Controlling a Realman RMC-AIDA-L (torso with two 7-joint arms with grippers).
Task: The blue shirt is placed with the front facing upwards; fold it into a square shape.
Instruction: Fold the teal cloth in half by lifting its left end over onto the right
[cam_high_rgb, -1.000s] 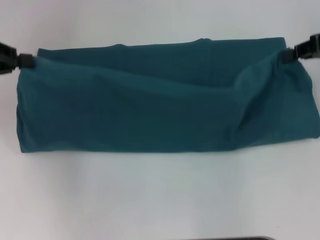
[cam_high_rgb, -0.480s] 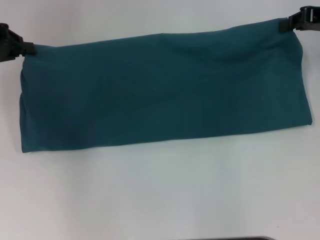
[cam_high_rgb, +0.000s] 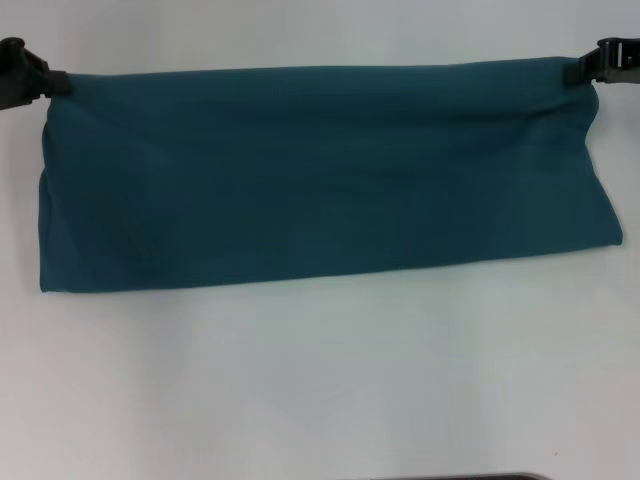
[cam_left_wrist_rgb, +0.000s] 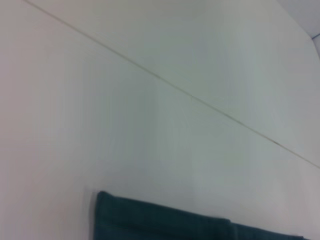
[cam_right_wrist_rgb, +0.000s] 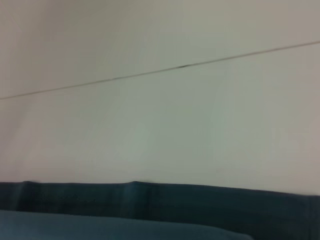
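Since before, both clenched claws, left (cam_high_rgb: 55, 82) and right (cam_high_rgb: 575, 72), stretched the blue shirt's held edge taut above the table (cam_high_rgb: 320, 390).

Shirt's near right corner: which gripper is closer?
Right. The right gripper pinches the shirt at its far right corner; the left gripper pinches the far left corner.

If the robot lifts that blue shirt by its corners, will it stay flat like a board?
Probably not. The dark teal-blue cotton shirt looks soft, so its middle would likely sag between the left tool and right tool. It seems light.
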